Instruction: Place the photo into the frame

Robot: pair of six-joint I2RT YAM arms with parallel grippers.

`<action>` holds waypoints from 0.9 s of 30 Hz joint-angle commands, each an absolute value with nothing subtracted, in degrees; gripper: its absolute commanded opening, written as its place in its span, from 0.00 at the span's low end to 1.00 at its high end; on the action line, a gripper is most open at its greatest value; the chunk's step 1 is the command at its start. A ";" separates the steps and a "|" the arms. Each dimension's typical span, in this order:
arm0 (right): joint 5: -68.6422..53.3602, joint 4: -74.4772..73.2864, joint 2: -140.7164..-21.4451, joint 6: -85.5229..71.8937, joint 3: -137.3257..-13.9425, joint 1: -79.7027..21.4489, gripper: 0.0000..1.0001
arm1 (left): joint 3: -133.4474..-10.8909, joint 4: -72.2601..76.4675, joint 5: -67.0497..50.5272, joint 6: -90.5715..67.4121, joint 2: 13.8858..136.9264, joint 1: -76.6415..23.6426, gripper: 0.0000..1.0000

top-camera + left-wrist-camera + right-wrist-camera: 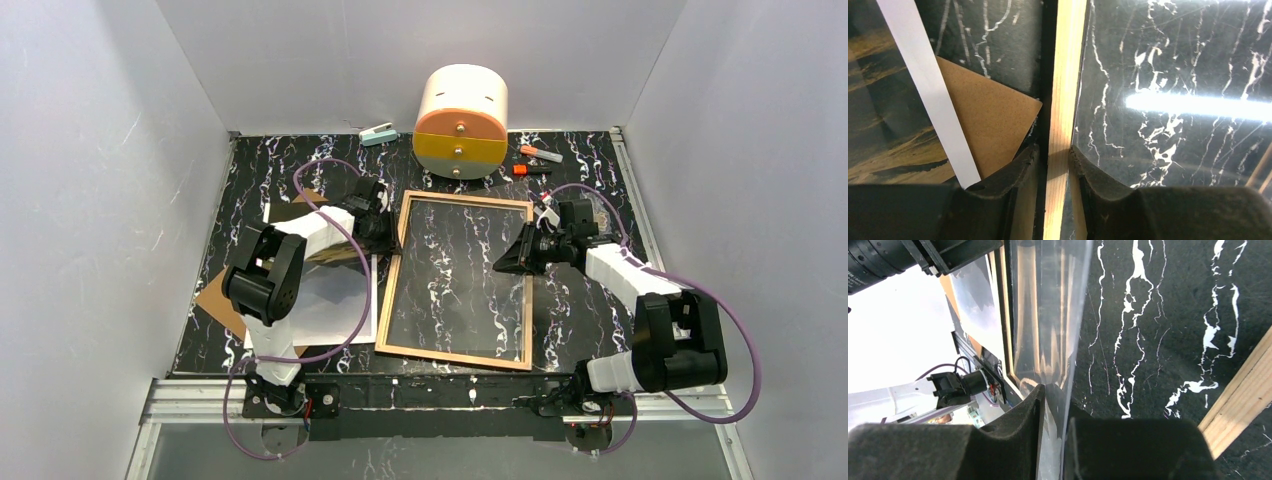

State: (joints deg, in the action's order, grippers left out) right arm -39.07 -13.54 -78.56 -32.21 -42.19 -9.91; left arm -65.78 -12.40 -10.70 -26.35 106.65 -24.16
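Note:
The frame [400, 270] lies back side up in the middle of the table, its tan wooden rim around a clear pane that shows the marble below. My left gripper [378, 228] straddles the left rim [1060, 100], one finger against each side, shut on it. My right gripper [507, 262] is at the right side, shut on the edge of the clear pane [1048, 330], which rises between its fingers; the wooden rim [1240, 397] lies beside it. The photo [325, 300] lies left of the frame under the left arm; its landscape print [883, 110] and white border show.
A brown backing board [222, 300] lies under the photo, one corner [993, 120] close to the frame. At the back stand a round cream-and-orange drawer box [460, 122], a small teal stapler [378, 133] and orange pens [538, 155]. White walls close in three sides.

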 commanded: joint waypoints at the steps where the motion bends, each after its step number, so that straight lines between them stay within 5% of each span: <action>1: -43.08 -7.79 -77.81 -35.15 -41.14 -10.43 0.21 | -65.59 -20.94 3.12 -26.29 108.48 -22.93 0.25; 5: -43.15 -6.38 -78.52 -35.77 -40.89 -11.77 0.25 | -65.59 -22.17 5.97 -27.69 108.05 -21.08 0.26; 10: -43.96 1.40 -77.53 -39.09 -37.23 -12.36 0.41 | -65.12 -20.63 -1.08 -25.95 106.84 -20.50 0.31; 18: -46.01 15.06 -74.97 -47.63 -29.71 -12.39 0.45 | -66.83 -19.39 -13.53 -26.00 104.53 -20.48 0.37; 20: -45.90 17.94 -74.41 -49.31 -28.13 -12.44 0.43 | -67.39 -19.64 -14.24 -26.33 104.01 -20.48 0.37; 27: -44.04 21.09 -72.16 -51.40 -26.43 -12.55 0.11 | -68.10 -21.71 -11.45 -26.46 101.34 -20.48 0.46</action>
State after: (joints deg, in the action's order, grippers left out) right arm -43.86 15.22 -75.07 -49.39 -26.96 -12.16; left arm -66.83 -17.85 -12.73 -27.03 105.95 -20.49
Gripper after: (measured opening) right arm 0.162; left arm 0.433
